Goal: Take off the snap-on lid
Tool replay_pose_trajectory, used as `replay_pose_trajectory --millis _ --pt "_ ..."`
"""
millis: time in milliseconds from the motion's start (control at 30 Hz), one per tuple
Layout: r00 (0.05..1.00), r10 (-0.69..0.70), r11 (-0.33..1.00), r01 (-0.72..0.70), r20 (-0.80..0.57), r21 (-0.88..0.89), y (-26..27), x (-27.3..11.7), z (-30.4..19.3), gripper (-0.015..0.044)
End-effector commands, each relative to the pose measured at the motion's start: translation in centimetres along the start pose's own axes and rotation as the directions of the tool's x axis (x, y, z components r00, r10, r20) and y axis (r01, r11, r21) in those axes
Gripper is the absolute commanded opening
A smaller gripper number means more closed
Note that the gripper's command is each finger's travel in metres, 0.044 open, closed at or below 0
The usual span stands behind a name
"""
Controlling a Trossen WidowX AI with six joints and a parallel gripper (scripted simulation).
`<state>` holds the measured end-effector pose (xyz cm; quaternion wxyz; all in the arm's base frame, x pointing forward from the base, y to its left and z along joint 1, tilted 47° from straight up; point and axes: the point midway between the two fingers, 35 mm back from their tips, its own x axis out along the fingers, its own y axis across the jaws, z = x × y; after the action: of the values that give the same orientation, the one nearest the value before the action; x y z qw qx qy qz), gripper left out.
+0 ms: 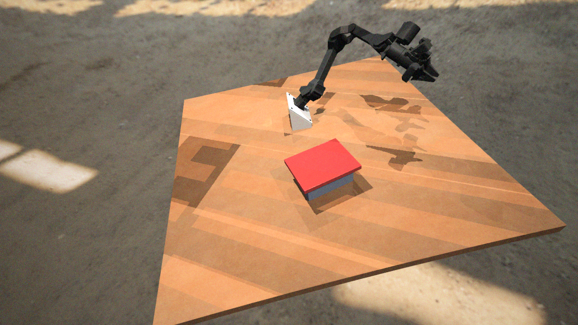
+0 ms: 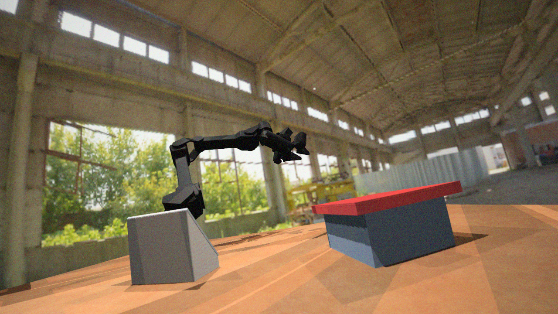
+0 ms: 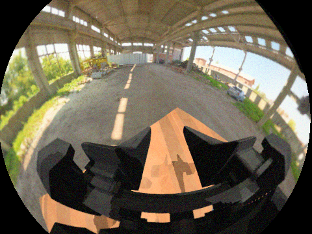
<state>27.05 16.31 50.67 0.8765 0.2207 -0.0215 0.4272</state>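
Near the middle of the worktop (image 1: 250, 242), the red lid (image 1: 322, 164) is seated on the storage box (image 1: 329, 187), while above the far corner the gripper (image 1: 422, 75) is held half-spread, gripping nothing.

A wooden table (image 1: 250, 242) of striped orange-brown planks carries the grey arm base (image 1: 300, 116) near its far side and the blue storage box (image 1: 329, 188) mid-table
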Motion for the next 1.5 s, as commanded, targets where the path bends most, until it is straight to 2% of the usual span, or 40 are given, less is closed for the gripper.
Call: replay_pose_trajectory --millis 0,200,400,467,733,833,933,1067,1200,1467 --pt "0.991 -0.088 0.991 0.098 -0.103 0.095 -5.3 0.4 -3.0 0.0235" --pt "0.954 -0.188 0.941 0.242 -0.232 0.235 -12.3 -0.6 -7.0 0.0235" --pt "0.885 -0.271 0.788 0.429 -0.378 0.440 -20.7 -4.5 -12.1 0.0235" --pt "0.877 -0.277 0.762 0.450 -0.393 0.466 -21.6 -5.1 -12.7 0.0235" --pt "0.813 -0.294 0.346 0.581 -0.503 0.737 -29.2 -13.9 -19.3 0.0235" --pt "0.811 -0.288 0.231 0.575 -0.509 0.785 -30.3 -16.1 -20.6 0.0235" --pt "0.823 -0.279 -0.015 0.512 -0.495 0.859 -31.6 -20.5 -23.1 0.0235" --pt "0.860 -0.287 -0.326 0.327 -0.422 0.887 -32.1 -25.9 -25.8 0.0235" --pt "0.875 -0.299 -0.425 0.235 -0.381 0.874 -32.0 -27.6 -26.6 0.0235" --pt "0.875 -0.299 -0.425 0.235 -0.381 0.874 -32.0 -27.6 -26.6 0.0235"
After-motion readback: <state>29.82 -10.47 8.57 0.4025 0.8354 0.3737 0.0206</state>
